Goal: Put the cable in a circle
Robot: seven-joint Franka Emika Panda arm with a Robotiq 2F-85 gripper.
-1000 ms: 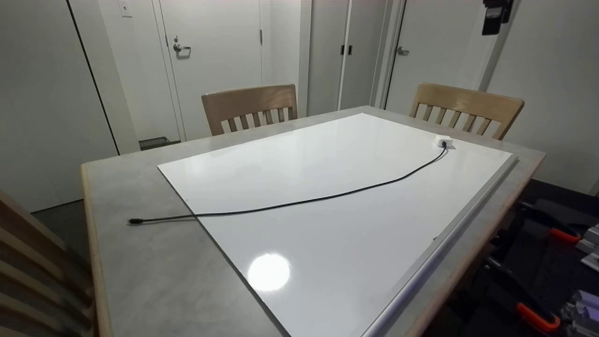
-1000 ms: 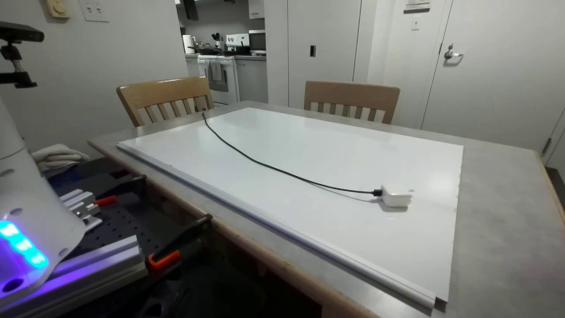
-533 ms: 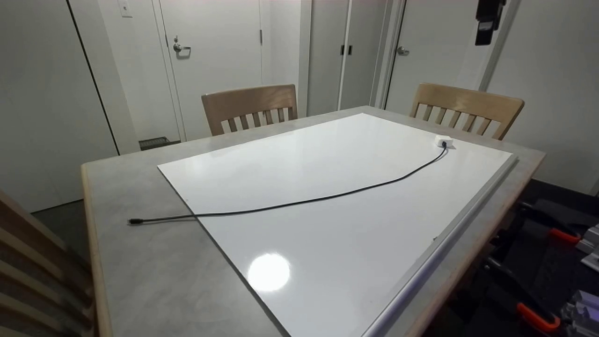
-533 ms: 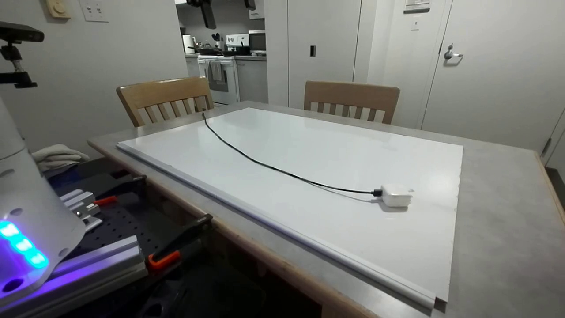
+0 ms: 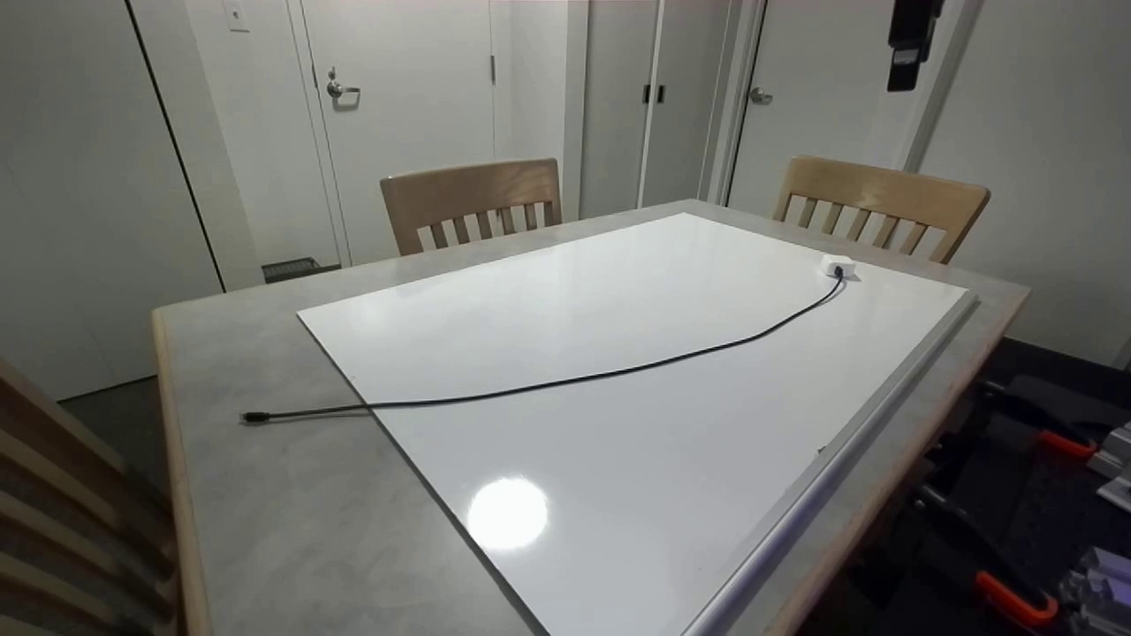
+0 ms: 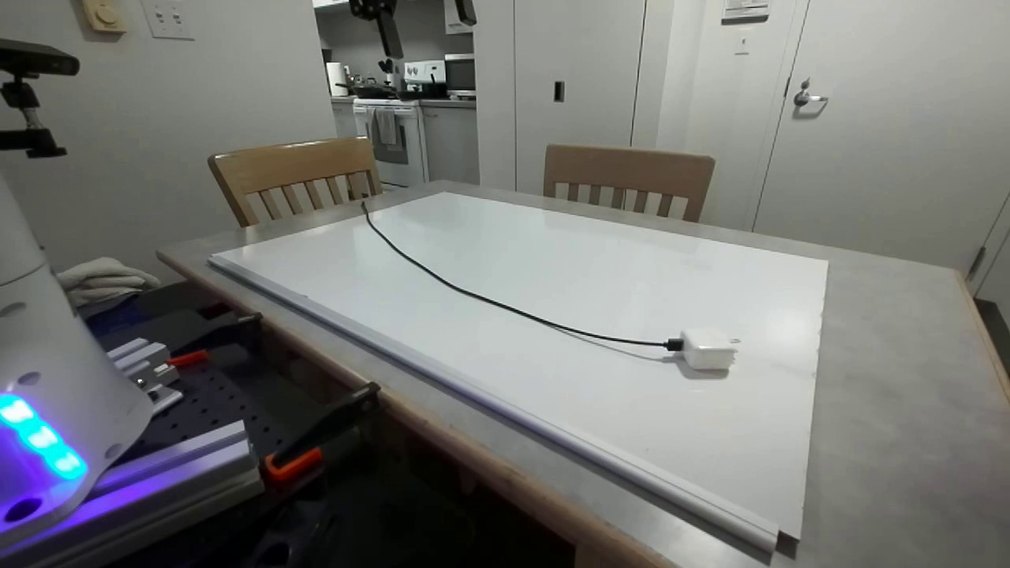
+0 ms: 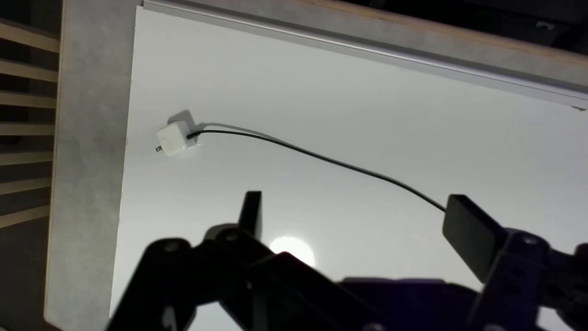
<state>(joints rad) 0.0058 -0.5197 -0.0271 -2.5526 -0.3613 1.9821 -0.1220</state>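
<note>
Cable (image 5: pixel 565 382) lay in a long shallow curve across the glossy white board (image 5: pixel 495 309), near-left end on the mottled grey counter (image 5: pixel 256 530), far-right end in a boxy white plastic adapter (image 5: pixel 832 266), in an exterior view. It hadn't moved; the fingers (image 7: pixel 473 236) had just dropped lower, wide apart w/ nothing held, well above it. Prob. meant approach only; no circle begun. It looked thin, smooth, rubbery, prob. springy.

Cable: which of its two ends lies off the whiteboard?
The free end, a bare black plug out over the grey table; the other end sits in the white charger on the whiteboard.
</note>
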